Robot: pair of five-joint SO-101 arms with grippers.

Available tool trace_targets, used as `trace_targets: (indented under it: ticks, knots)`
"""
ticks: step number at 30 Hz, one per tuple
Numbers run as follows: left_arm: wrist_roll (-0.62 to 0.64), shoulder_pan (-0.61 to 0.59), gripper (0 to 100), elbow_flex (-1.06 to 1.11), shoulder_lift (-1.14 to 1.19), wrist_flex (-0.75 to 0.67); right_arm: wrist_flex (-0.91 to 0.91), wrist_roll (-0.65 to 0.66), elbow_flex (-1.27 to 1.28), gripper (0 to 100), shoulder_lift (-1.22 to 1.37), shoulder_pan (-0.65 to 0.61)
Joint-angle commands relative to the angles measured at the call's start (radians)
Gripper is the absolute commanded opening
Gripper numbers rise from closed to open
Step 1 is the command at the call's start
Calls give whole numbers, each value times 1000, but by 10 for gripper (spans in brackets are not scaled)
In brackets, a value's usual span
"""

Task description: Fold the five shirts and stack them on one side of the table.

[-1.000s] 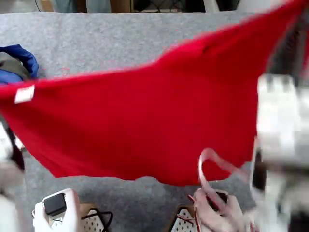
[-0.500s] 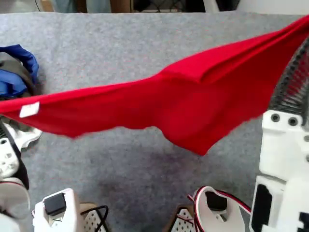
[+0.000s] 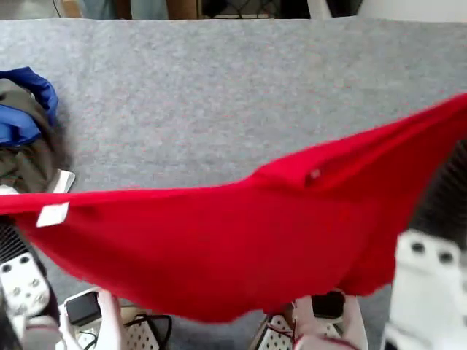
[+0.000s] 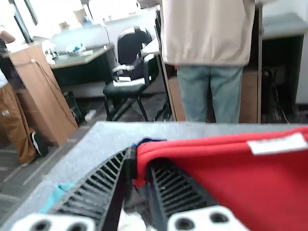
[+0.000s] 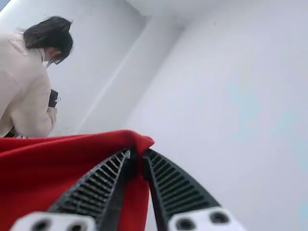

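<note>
- right now my left gripper (image 4: 138, 161) is clamped shut on one end of the red shirt (image 3: 241, 248), with the cloth's edge folded over between both fingers.
- my right gripper (image 5: 137, 155) pinches the other end of the same shirt, fingers closed tight and red cloth bunched over their tips.
- the shirt hangs stretched between my two arms above the near half of the worktop (image 3: 219, 95). it runs from the left edge across to the right edge, and its belly sags toward the near edge.
- a white label (image 3: 52, 214) shows on the shirt close to its left end.
- at the left edge of the worktop, toward the far corner, lies a crumpled pile: a blue shirt (image 3: 36, 84) on the far side, and an olive shirt (image 3: 22, 164) touching it on the near side.
- i cannot tell whether the red shirt touches the worktop anywhere.
</note>
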Motion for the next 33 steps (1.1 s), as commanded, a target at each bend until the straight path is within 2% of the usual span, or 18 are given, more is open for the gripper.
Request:
trace_targets:
  ticks: [1,4,10,15,17,19,23,29,33]
  knots:
    - [-3,4,29,269,-32,-120,-21,2,199,14,10,9]
    - [-3,33,29,582,-54,-356,-157,-55,464,14,10,6]
    - [-3,114,29,1084,-48,-977,-618,-69,951,14,54,-46]
    - [-5,211,29,1288,98,-1513,-916,-71,1020,14,280,-112]
    - [-3,214,29,1277,215,-1648,-959,-75,946,14,398,-117]
    - [-3,209,29,1211,341,-1695,-953,-75,839,14,516,-126]
    - [-3,205,29,1004,563,-1694,-852,-77,585,14,731,-127]
    - [-8,213,29,768,769,-1691,-667,-124,202,14,995,-127]
    - [-8,213,29,639,870,-1587,-585,-132,-33,14,1162,-117]
